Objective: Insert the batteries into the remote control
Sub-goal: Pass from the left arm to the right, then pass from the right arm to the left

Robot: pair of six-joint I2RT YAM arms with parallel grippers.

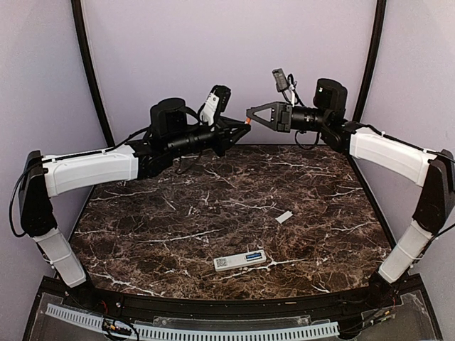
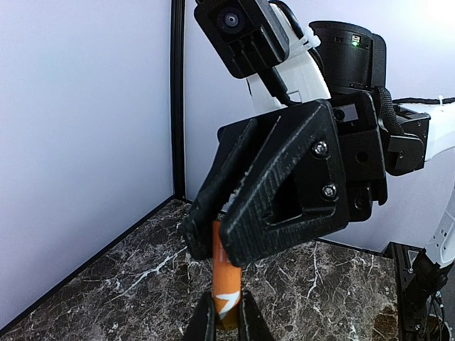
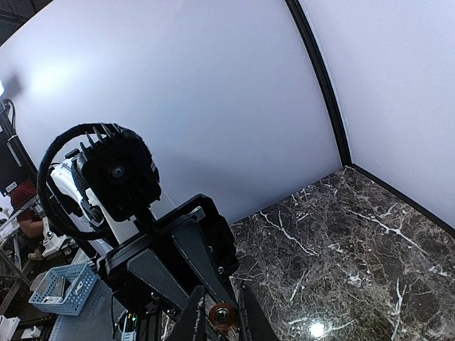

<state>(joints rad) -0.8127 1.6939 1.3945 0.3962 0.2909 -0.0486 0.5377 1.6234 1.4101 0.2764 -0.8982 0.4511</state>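
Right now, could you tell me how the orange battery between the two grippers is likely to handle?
The orange battery is a smooth thin cylinder, so it may slip along the fingers if either grip is light. It looks rigid, unlikely to bend between the left gripper and right gripper. Dropped on the marble table, it would probably roll.

Gloss and matt
The bench point(image 1: 178, 213) is gleaming like polished veined stone around the smooth white plastic remote control point(image 1: 239, 261); the right gripper point(image 2: 215, 245) is showing matt ribbed black plastic, metal screws point(image 2: 321, 148).
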